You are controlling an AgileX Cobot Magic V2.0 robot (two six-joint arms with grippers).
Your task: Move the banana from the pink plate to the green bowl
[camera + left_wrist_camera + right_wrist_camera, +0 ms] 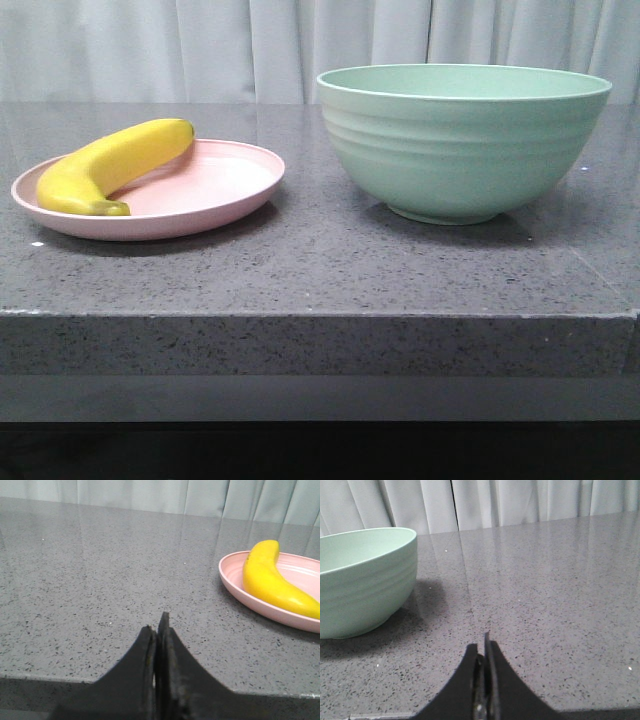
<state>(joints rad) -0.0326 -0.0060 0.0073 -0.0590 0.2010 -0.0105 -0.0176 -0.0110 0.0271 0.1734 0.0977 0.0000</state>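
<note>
Front view: banana lies on the plate, on the plate's left half, stem end toward the camera, far tip over the back rim; plate sits on the left of the table; bowl stands upright on the right, well apart from the plate; its inside is not visible from this height; neither arm nor gripper in frame; pale curtain behind.

Left wrist view: left gripper low near the table's front edge, fingers pressed together, nothing between them; banana and plate ahead and off to one side, near but not touching the gripper; bare table straight ahead.

Right wrist view: right gripper likewise closed and empty, low over the table; bowl ahead and off to one side, apart from the gripper; curtain at back.

Step in hand, as judged: opening of the task, nothing grasped, banana not yet lifted; both arms appear parked. Next move, as judged: left arm is the nearer one; it needs to open its fingers, swing toward the plate, come down across the banana's middle and close on it; then lift clear of the rim and carry it over the high bowl wall.
</note>
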